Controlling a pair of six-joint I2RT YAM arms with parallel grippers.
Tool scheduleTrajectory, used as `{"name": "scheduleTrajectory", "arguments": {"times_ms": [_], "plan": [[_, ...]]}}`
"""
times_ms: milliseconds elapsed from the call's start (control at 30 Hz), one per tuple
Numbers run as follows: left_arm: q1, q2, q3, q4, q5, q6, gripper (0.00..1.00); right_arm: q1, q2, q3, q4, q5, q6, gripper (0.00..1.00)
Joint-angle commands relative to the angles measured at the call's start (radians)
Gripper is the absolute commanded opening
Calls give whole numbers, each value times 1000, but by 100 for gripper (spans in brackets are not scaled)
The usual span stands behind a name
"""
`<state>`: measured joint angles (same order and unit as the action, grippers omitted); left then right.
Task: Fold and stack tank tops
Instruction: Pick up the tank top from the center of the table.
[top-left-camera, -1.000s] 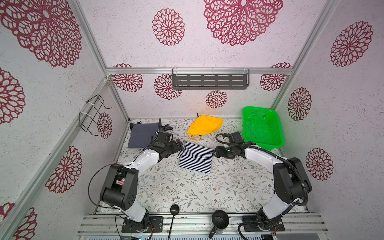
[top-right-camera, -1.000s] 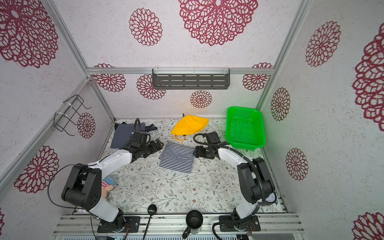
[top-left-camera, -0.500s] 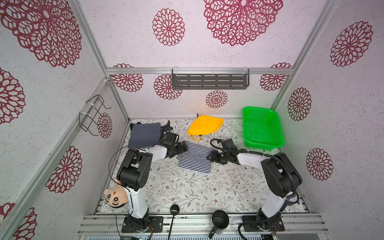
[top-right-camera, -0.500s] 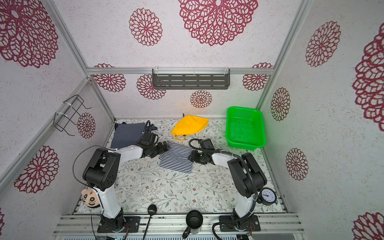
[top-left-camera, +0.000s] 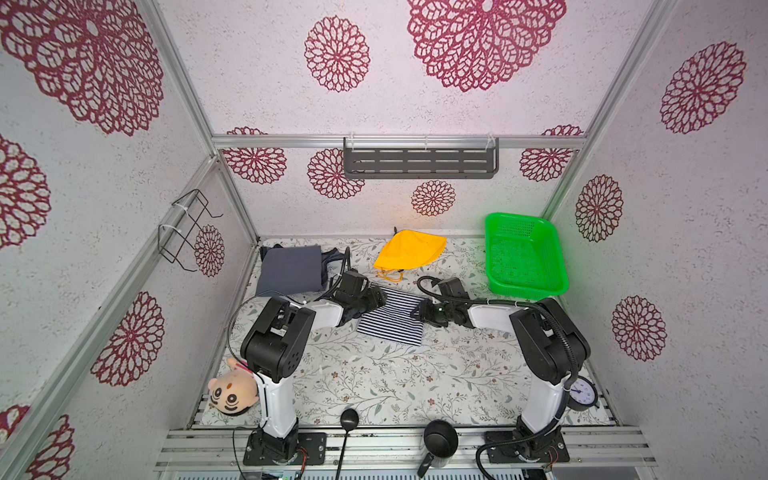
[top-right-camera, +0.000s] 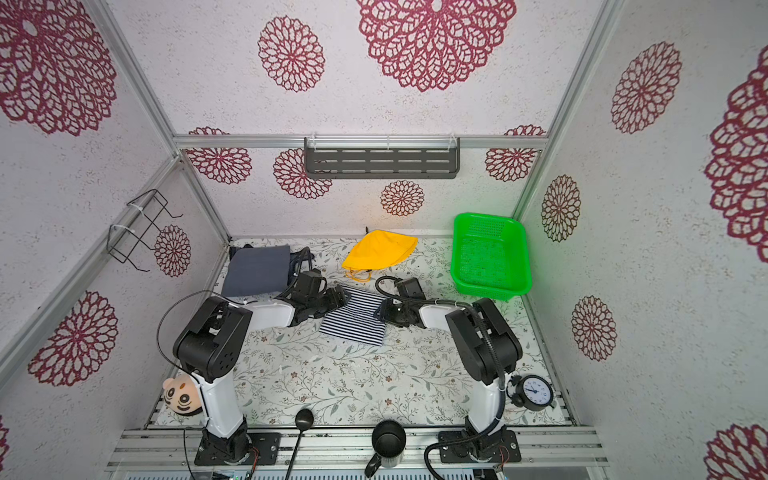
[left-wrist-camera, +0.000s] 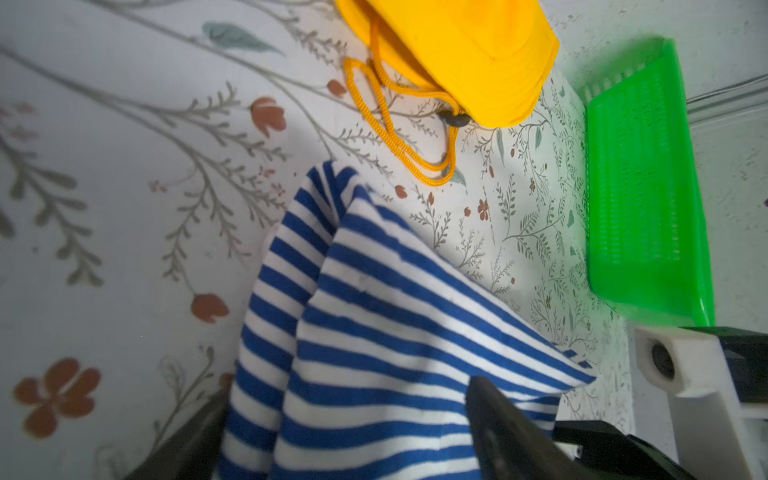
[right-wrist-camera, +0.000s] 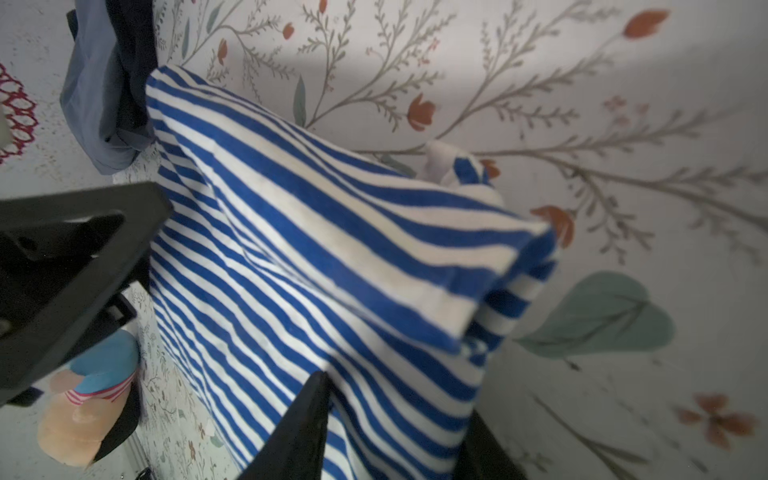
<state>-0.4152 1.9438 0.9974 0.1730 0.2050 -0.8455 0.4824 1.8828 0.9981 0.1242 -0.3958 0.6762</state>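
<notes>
Striped tank top lies folded into a small rectangle in the middle of the bench, with an arm reaching in low from each side so that one short edge is met by each. The left fingers stand fairly wide with the striped cloth running between them; whether they grip it or only straddle it I cannot tell. The right fingers sit much closer together around a bunched, raised edge of the same top and appear to pinch it. Taking the fold at opposite ends probably lets the two arms carry it flat, without it sagging open. The grey-blue tank top rests folded in the far left corner of the bench, well apart from the striped one, and looks like the base of the stack. A yellow hat lies just beyond the striped top, its cord close to the cloth's far edge, so a lift should stay clear of it. A green basket sits to the far right.
</notes>
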Motion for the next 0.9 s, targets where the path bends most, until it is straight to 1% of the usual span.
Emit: {"name": "scheduleTrajectory", "arguments": {"times_ms": [0,67,167,200,267,300,367,433,533,633,767,867], "plan": [[-16,87,-72,-126,37,-63,62,-4,44,2,12,-11,30,38],[-18,80,-64,-124,35,-67,48,-2,48,6,29,-28,37,30],[-16,42,-38,-158,15,-56,21,-2,47,23,37,-52,31,14],[-15,31,-18,-179,5,-44,14,-2,45,32,36,-60,26,11],[-14,-36,20,-228,-11,-17,2,-2,38,46,41,-76,14,5],[-13,-56,46,-266,-20,2,0,-2,33,53,43,-81,9,4],[-11,-96,97,-334,-38,43,0,-2,23,63,61,-99,5,0],[-7,-128,148,-401,-66,95,0,-2,15,69,88,-108,3,0],[22,-145,199,-449,-73,140,0,-1,17,82,154,-123,19,0],[60,-134,246,-479,-70,196,0,6,50,110,227,-130,31,0],[124,-93,338,-532,-34,295,0,29,131,172,354,-134,29,0],[155,-56,418,-587,-15,352,0,44,199,228,429,-126,25,0]]}}
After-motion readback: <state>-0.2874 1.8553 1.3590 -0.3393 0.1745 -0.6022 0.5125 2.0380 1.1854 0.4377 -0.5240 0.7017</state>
